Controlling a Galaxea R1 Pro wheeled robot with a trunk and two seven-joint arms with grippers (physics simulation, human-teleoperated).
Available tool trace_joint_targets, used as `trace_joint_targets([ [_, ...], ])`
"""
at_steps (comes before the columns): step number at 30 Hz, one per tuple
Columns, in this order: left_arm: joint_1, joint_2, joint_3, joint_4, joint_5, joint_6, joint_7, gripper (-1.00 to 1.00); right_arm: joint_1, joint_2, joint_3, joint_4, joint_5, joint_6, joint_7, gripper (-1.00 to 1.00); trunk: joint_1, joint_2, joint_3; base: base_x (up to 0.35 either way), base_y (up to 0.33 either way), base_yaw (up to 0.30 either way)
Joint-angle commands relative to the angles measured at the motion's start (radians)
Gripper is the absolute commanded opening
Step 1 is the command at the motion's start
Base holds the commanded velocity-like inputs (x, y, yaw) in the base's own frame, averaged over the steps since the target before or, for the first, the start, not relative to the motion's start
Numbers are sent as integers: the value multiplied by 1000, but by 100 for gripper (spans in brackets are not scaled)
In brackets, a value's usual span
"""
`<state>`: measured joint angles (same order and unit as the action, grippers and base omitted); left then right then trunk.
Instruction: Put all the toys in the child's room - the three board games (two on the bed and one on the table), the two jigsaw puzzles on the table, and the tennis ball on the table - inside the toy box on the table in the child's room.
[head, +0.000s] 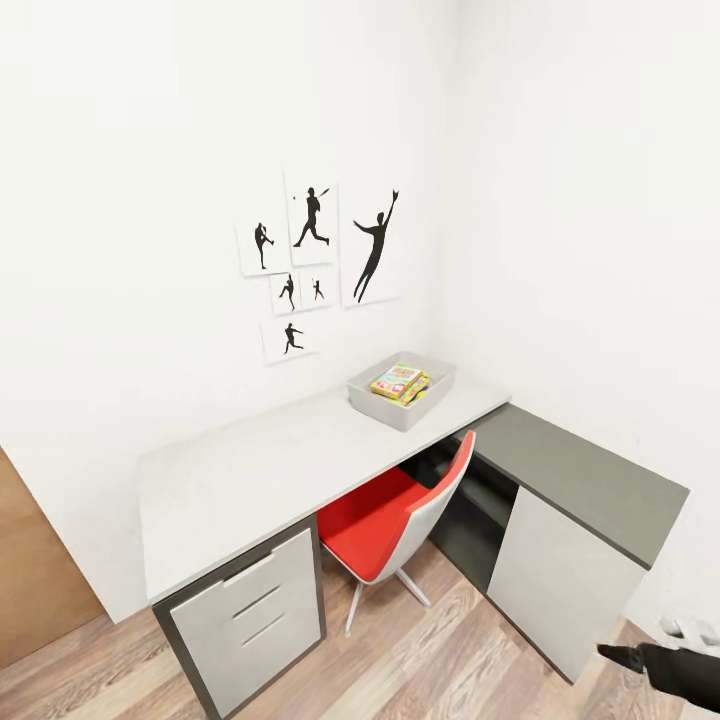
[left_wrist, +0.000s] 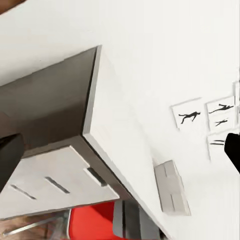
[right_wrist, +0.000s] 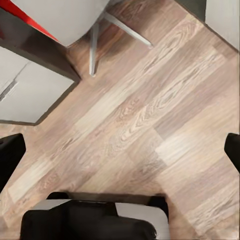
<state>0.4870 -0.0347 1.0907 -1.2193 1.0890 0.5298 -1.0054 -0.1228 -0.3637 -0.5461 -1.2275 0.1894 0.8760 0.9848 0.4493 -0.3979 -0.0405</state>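
Wood plank floor (right_wrist: 150, 115) lay nearest, under my right gripper (right_wrist: 120, 145), whose dark fingertips sat far apart at the two edges of the wrist view, jaws spread with nothing between them. My left gripper (left_wrist: 120, 150) was spread the same way, empty, looking along the table (head: 260, 470) edge toward the wall pictures (head: 315, 260) of black baseball-player silhouettes. That long light grey table stood against the white wall, white drawers (head: 250, 610) below its near end. Beside it ran the lower dark grey cabinet top (head: 580, 480). A red chair (head: 400, 520) was tucked partly under the table. At the table's far end sat the toy box (head: 385, 410), holding colourful flat toys (head: 400, 383); any print on them was too small to read.
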Motion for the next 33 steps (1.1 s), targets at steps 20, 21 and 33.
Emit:
trace_joint_targets([
  [20,-171,62,150,809,-528,-316,370,100,-3,121,13,902,168,-433,-540,100,1,-2,-2,0,0,0],
  [21,-171,62,150,809,-528,-316,370,100,-3,121,13,902,168,-433,-540,100,1,-2,-2,0,0,0],
  [33,-298,62,152,920,-1002,-374,869,100,25,291,77,1101,385,-510,-884,100,1,-2,-2,0,0,0],
])
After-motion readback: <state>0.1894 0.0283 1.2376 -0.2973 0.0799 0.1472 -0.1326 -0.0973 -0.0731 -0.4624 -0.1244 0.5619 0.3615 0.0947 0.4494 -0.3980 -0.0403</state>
